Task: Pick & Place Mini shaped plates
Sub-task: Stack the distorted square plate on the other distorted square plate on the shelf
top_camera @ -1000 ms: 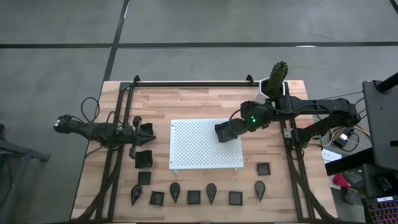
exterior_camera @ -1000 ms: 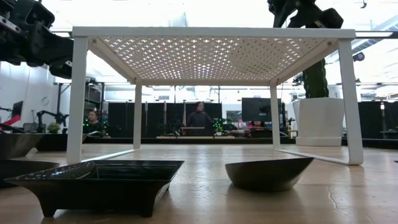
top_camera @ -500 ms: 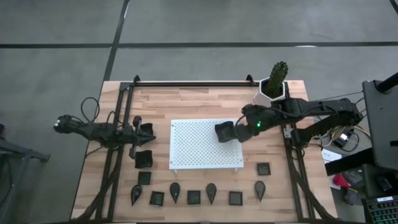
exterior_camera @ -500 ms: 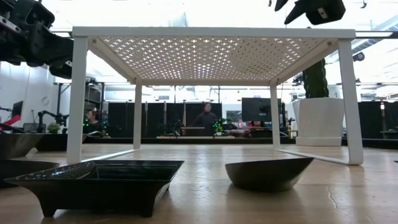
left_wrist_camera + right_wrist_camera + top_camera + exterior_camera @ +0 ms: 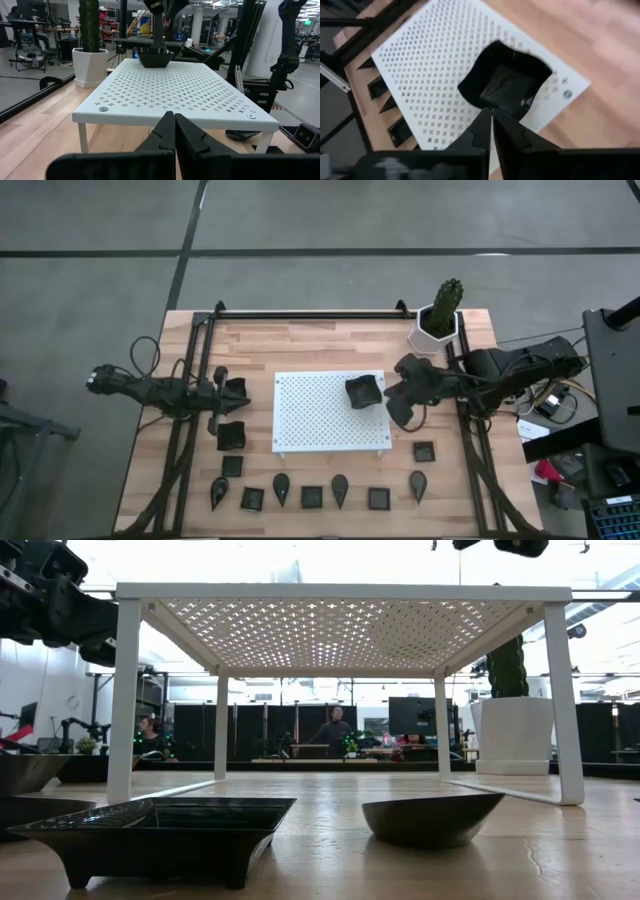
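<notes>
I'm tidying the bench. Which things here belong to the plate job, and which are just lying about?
Job:
- black square plate on the white perforated board
- row of small black plates along the table's front edge
- right end effector, shut, beside the board

Lying about:
- cactus in its white pot
- left end effector, shut, waiting

The wooden table (image 5: 300,345) carried the white perforated board (image 5: 320,420) at its middle; the cactus pot (image 5: 438,328) stood at its far right corner; small black plates (image 5: 312,497) lined the near edge.
</notes>
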Motion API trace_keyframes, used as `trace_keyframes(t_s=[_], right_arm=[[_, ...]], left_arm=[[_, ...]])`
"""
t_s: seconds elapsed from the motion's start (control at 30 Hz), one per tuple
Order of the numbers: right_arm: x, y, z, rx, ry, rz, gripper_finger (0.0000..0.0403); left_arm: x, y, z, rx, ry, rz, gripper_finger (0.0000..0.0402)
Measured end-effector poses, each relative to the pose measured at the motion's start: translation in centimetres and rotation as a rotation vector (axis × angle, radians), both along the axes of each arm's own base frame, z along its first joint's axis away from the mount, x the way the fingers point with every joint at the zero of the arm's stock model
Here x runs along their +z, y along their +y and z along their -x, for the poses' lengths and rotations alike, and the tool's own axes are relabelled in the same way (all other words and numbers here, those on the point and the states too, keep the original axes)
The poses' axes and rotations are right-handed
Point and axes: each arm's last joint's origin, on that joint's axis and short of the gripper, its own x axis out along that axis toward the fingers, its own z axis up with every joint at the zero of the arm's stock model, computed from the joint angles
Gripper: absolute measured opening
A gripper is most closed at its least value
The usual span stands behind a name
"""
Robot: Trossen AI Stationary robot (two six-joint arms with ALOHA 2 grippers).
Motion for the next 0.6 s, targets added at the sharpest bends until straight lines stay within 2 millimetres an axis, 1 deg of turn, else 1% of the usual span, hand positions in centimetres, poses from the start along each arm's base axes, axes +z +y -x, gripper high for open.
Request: trace_keyframes(t_s=[0.1, 0.17, 0.3, 0.43, 0.6], right_arm=[[0.5, 0.4, 1.0, 0.035, -0.03, 0.104, 0.0009], [0.7, 0.7, 1.9, 0.087, -0.047, 0.186, 0.0008], [0.6, 1.1, 3.2, 0.182, -0.139, 0.284, 0.0008], [-0.7, 1.2, 4.5, 0.286, -0.268, 0.341, 0.0008], [-2.5, 0.2, 6.8, 0.345, -0.362, 0.377, 0.0008]], left_arm=[[0.0, 0.0, 0.0, 0.0, 0.001, 0.0, 0.0], [0.0, 0.0, 0.0, 0.0, 0.0, 0.0, 0.0], [0.0, 0.0, 0.0, 0.0, 0.0, 0.0, 0.0], [0.0, 0.0, 0.0, 0.0, 0.0, 0.0, 0.0], [0.0, 0.0, 0.0, 0.0, 0.0, 0.0, 0.0]])
